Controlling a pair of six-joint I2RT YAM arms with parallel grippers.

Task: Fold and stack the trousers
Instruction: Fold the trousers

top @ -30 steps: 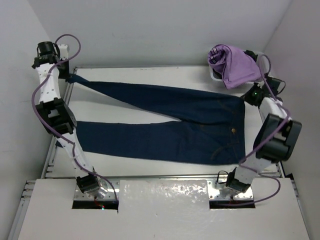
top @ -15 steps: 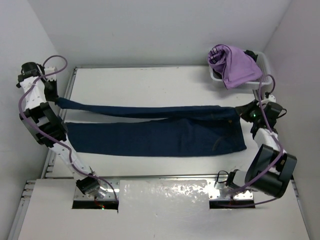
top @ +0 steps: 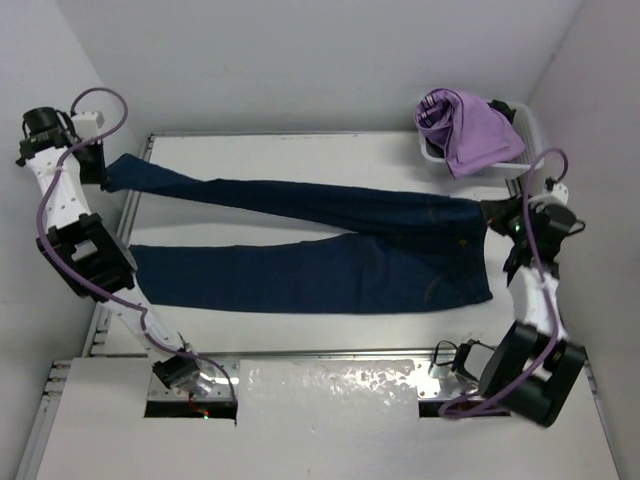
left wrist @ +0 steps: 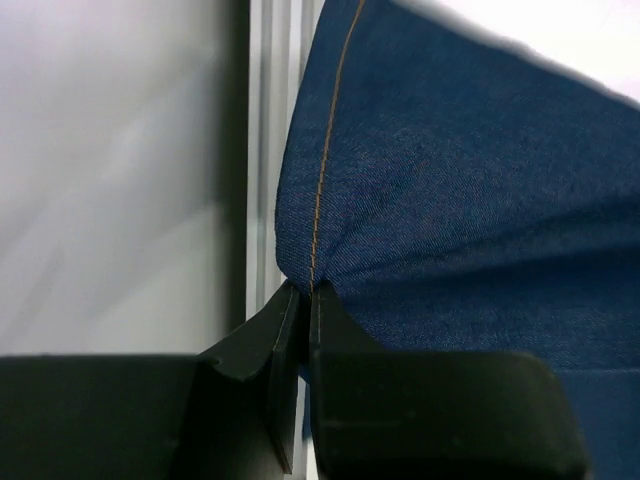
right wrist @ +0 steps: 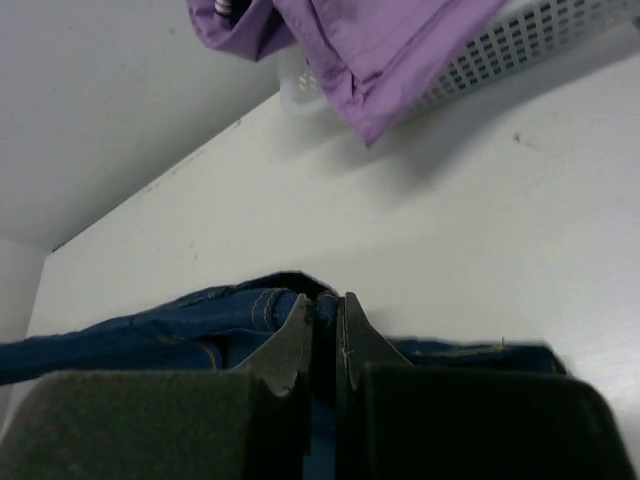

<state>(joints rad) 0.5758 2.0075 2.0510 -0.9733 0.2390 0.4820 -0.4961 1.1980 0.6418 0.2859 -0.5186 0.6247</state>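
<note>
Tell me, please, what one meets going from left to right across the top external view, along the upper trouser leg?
left fingers, shut on the leg end → trousers → right fingers, shut on the waist end.

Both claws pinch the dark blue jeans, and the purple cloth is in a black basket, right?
No: the right wrist view shows the mesh basket is white. The left gripper and right gripper do pinch the dark blue denim jeans.
</note>
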